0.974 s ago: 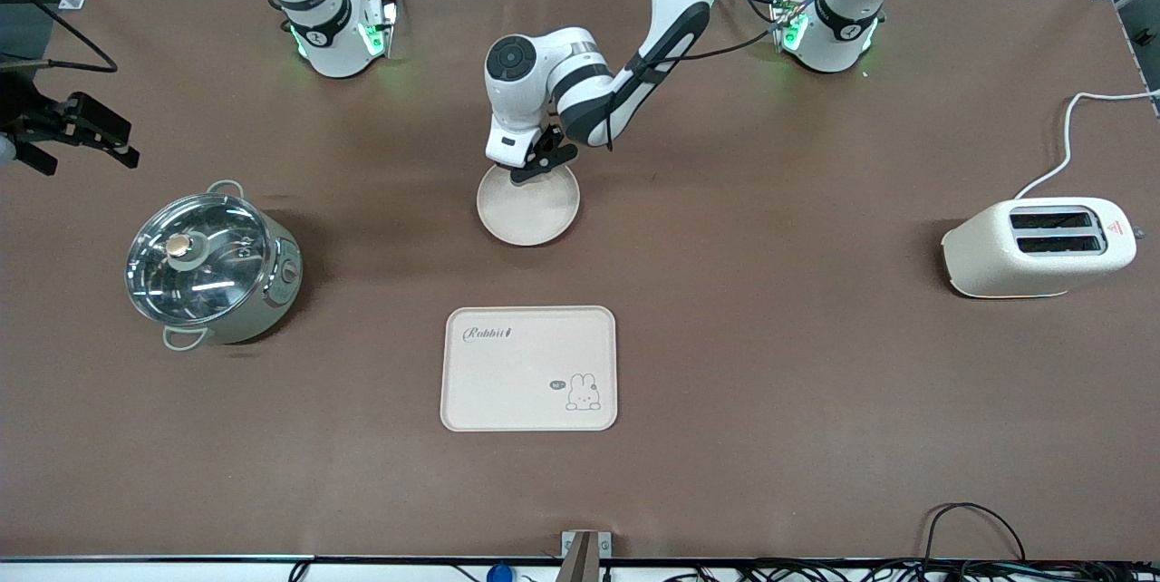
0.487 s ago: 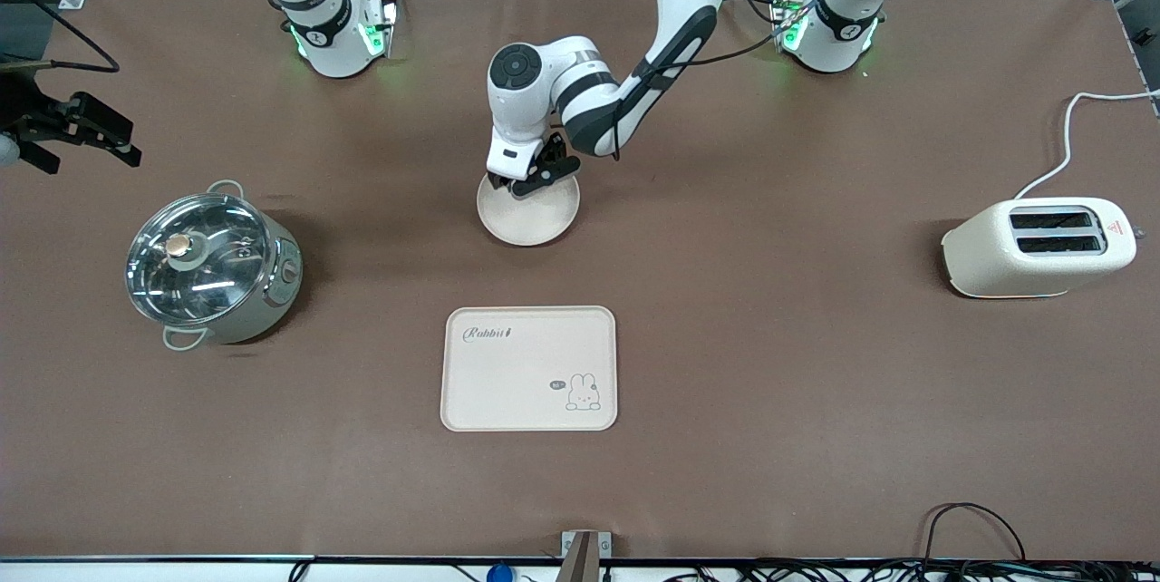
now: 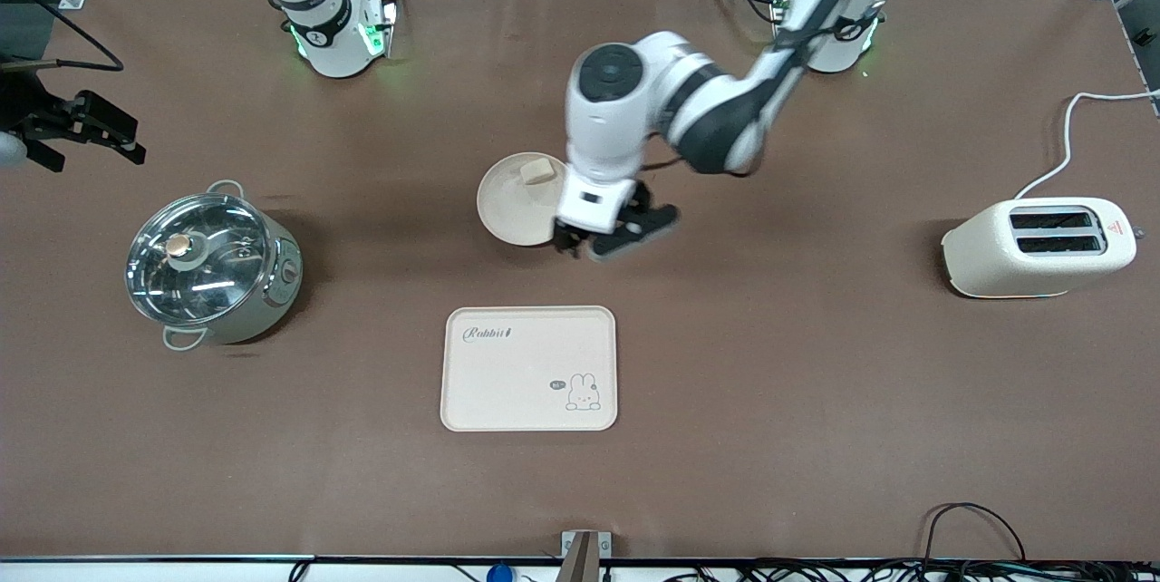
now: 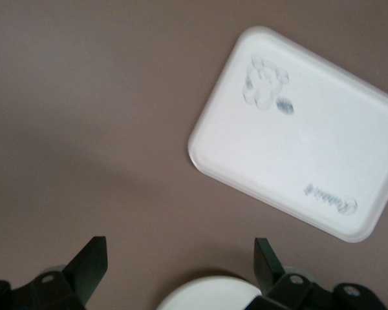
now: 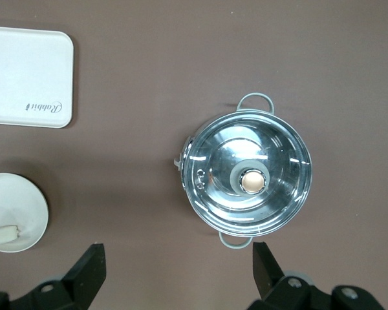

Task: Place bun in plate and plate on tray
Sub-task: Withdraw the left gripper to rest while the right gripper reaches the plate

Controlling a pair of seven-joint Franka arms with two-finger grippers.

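Note:
The bun (image 3: 536,170) lies in the round cream plate (image 3: 510,210), close to the rim that faces the robots' bases. My left gripper (image 3: 603,245) hangs open and empty over the plate's edge toward the left arm's end. In the left wrist view its fingers (image 4: 90,259) frame bare table and a sliver of the plate (image 4: 210,295). The tray (image 3: 528,369) with the Rabbit print lies nearer the front camera than the plate and shows in the left wrist view as tray (image 4: 297,135). My right gripper (image 3: 86,133) waits open near the pot, and its view shows the bun (image 5: 3,236) in the plate (image 5: 16,203).
A steel pot (image 3: 210,267) with a glass lid stands toward the right arm's end, also seen as pot (image 5: 246,174). A cream toaster (image 3: 1038,247) with a white cord sits toward the left arm's end. Cables run along the table's front edge.
The left gripper has opened and let go of the bun, which now lies in the plate. It rose and swung toward the left arm's end. The right arm has barely moved.

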